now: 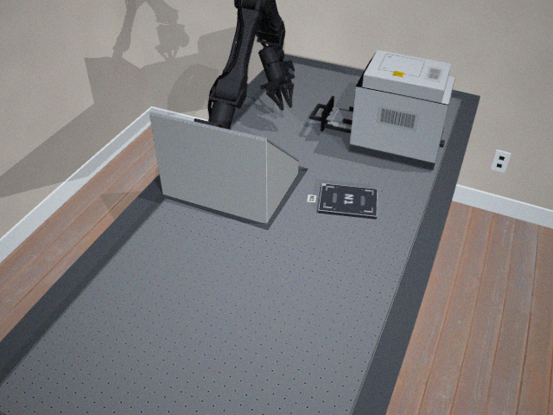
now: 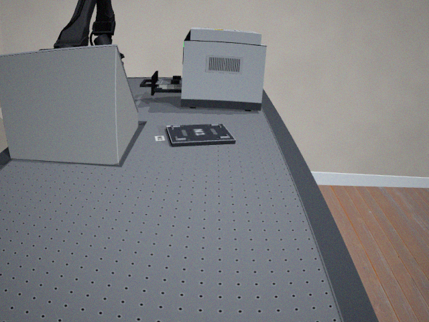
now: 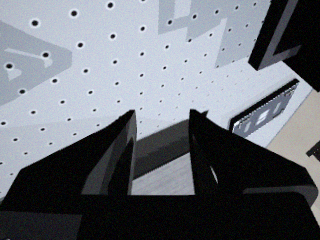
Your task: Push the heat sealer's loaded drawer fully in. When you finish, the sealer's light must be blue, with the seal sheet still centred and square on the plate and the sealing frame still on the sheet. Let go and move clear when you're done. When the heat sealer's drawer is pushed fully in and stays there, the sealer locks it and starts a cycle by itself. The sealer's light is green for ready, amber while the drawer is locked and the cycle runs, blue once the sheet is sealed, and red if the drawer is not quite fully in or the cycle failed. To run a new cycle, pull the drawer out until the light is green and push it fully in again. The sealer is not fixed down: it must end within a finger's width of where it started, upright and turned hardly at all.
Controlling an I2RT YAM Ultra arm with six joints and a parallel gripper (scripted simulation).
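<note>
I'm lining up on the drawer point(image 1: 329, 117), which juts from the heat sealer point(image 1: 397, 111) across the counter point(image 1: 250, 285). My gripper point(image 1: 282, 98) hangs nearby, jaws partly spread, empty. Next: a level push.

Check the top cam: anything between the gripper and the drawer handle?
Nothing. In the top view only bare perforated table separates the gripper, partly open and holding nothing, from the drawer's black handle.

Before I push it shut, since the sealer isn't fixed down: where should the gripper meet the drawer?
On the drawer's upright black front plate, coming from the arm's side, opposite the sealer. That plate faces the gripper squarely; the fingers stand partly closed on nothing, suiting a straight push.
</note>
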